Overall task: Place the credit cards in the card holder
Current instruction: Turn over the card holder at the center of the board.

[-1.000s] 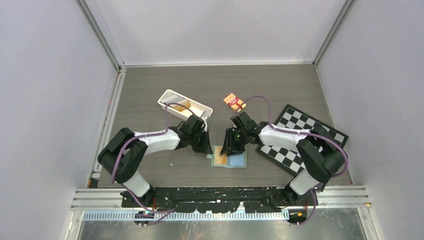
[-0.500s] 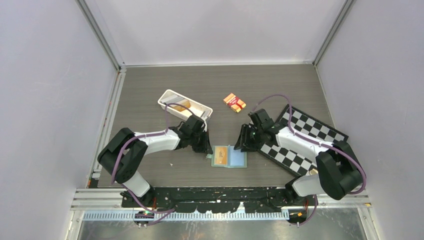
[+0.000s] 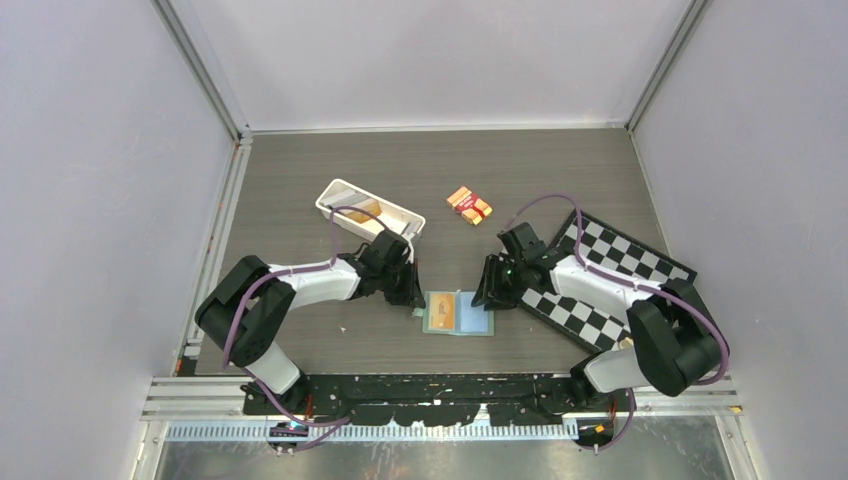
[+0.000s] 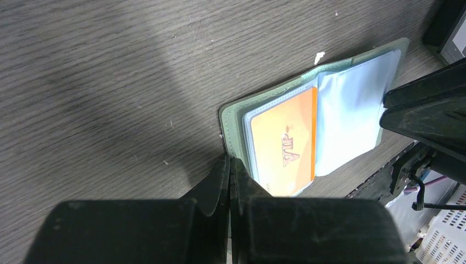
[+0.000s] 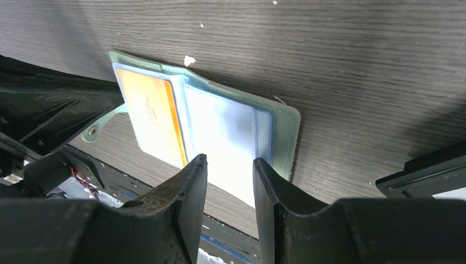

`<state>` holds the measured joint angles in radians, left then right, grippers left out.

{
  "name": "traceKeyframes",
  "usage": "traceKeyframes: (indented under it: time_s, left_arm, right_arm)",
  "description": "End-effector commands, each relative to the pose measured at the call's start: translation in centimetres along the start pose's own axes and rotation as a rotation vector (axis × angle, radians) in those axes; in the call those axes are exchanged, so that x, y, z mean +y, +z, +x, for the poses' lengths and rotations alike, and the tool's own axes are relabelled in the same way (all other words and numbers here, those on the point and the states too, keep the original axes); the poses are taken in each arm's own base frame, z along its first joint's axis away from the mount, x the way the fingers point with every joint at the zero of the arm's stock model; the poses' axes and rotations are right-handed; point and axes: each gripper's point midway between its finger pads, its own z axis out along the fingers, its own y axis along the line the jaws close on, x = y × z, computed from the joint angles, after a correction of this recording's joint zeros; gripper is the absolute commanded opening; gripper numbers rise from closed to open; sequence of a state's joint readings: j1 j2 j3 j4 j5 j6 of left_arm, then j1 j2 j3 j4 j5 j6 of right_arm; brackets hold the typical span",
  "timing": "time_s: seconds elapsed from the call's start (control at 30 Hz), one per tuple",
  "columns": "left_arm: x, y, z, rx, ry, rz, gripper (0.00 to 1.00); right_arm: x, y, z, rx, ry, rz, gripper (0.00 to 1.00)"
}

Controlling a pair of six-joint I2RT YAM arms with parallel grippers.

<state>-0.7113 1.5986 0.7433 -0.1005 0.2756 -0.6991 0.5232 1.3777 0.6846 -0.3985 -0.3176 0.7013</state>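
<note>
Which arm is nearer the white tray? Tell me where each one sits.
Left. The left arm ends just in front of the white tray, at the green wallet's left edge. The right arm ends at the wallet's right edge, farther from the tray.

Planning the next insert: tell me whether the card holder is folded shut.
No, the card holder lies spread open, with an orange card showing in one of its pockets.

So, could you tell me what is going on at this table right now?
Cards are being loaded into a green card holder, which lies open between the two grippers. A gold card already sits in its left pocket. The left gripper is shut, its tips at the holder's left edge. The right gripper hangs open and empty over its right side.
</note>
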Motion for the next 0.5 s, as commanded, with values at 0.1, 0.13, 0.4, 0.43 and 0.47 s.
traceKeyframes:
  time_s: [0.1, 0.13, 0.4, 0.43, 0.47]
  left_arm:
    - [1.5, 0.6, 0.6, 0.005, 0.008, -0.056, 0.0]
    - [1.5, 0.6, 0.6, 0.005, 0.008, -0.056, 0.0]
    - [1.4, 0.7, 0.6, 0.007, 0.008, -0.053, 0.0]
    - [1.4, 0.6, 0.6, 0.007, 0.008, -0.052, 0.0]
    - [1.4, 0.6, 0.5, 0.006, 0.01, -0.052, 0.0]
  right_arm:
    - [-0.7, 0.9, 0.2, 0.01, -0.003, 0.009, 0.41]
    - [-0.8, 1.0, 0.2, 0.013, -0.004, 0.009, 0.41]
    - [0.0, 1.9, 0.5, 0.033, 0.015, -0.056, 0.41]
    - [0.3, 1.9, 0.5, 0.032, 0.017, -0.071, 0.41]
    - [0.7, 1.8, 0.4, 0.031, 0.02, -0.089, 0.41]
